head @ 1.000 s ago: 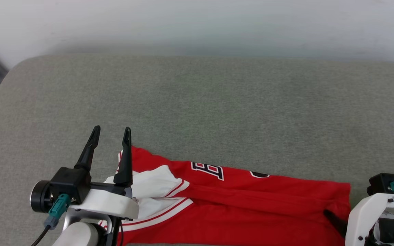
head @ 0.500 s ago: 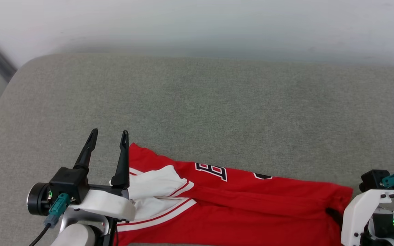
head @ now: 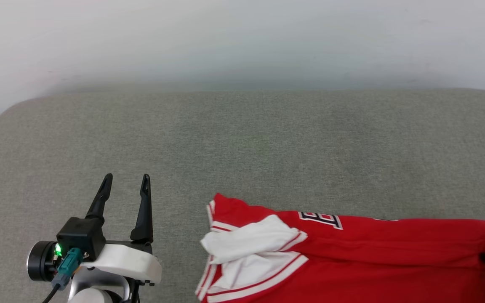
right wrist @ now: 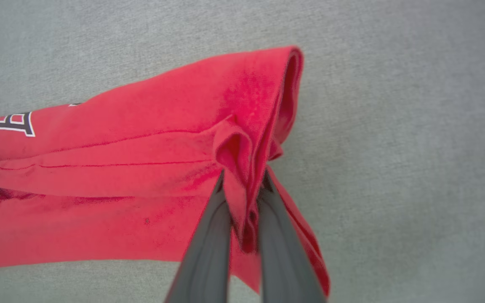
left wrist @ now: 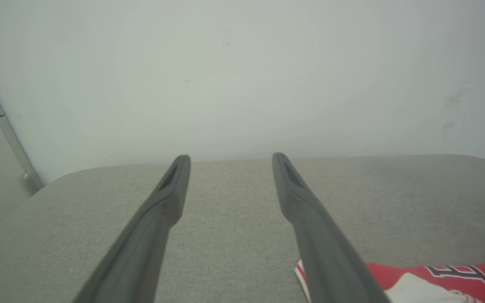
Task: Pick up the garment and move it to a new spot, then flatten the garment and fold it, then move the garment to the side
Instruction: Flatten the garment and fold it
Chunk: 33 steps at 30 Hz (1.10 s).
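One garment [head: 394, 269], seemingly hem-pinched by right end effector [right wrist: 243, 179]; left end effector [head: 126, 180] spread.

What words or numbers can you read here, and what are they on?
"B" or "E": one black-and-white block letter, partly folded under, on the folded red jersey T-shirt with white sleeves.
Next letter beside it: mostly hidden, unreadable.

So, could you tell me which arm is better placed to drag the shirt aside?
Right. The right gripper is shut on a bunched fold of the shirt; the left gripper stands open over bare cushion, clear of it.
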Available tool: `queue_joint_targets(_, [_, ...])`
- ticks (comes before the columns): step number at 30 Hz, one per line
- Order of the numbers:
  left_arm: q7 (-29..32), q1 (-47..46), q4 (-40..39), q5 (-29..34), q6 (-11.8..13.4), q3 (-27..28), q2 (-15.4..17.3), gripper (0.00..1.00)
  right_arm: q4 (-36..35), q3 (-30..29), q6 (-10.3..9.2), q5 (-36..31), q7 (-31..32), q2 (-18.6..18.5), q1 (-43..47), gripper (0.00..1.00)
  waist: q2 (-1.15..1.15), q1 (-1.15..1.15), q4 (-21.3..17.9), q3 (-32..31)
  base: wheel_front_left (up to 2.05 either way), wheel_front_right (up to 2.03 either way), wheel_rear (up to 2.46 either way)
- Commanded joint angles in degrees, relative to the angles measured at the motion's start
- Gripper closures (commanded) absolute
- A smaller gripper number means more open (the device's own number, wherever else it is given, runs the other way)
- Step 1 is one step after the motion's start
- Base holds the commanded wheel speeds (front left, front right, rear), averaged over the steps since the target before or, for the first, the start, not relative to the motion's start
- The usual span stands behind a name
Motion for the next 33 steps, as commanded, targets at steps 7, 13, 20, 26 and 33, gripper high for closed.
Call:
queue_joint_targets(7, [0.3, 0.9, -0.9, -0.3, 0.6, 0.3, 0.4, 0.00, -3.2, -5.8, -0.04, 5.1, 5.1, 5.9, -1.4, 1.00, 0.00, 0.00, -1.7, 0.0, 0.00, 0.00, 0.00])
queue_joint_targets(13, [0.7, 0.5, -1.2, -0.3, 0.2, -0.5, 0.2, 0.00, -3.5, -5.1, -0.04, 21.9, 12.7, 12.4, -3.6, 1.00, 0.00, 0.00, -2.1, -0.1, 0.00, 0.00, 0.00])
queue_joint_targets(20, [1.5, -1.1, -1.2, 0.0, -0.6, -1.7, 0.0, 0.00, 2.0, 6.0, -0.03, 43.3, 10.2, 12.8, -5.3, 1.00, 0.00, 0.00, -0.8, 0.5, 0.00, 0.00, 0.00])
queue_joint_targets(26, [1.6, -2.7, -0.7, 0.3, -1.7, -2.8, -0.4, 0.00, 5.7, 20.0, -0.03, 49.8, 2.7, 12.8, -8.1, 1.00, 0.00, 0.00, 1.4, 1.4, 0.00, 0.00, 0.00])
queue_joint_targets(33, [1.3, -3.9, 0.3, 0.3, -2.4, -3.5, -1.0, 0.00, 10.2, 32.7, -0.03, 50.4, -4.7, 12.8, -11.8, 1.00, 0.00, 0.00, 3.9, 2.2, 0.00, 0.00, 0.00])
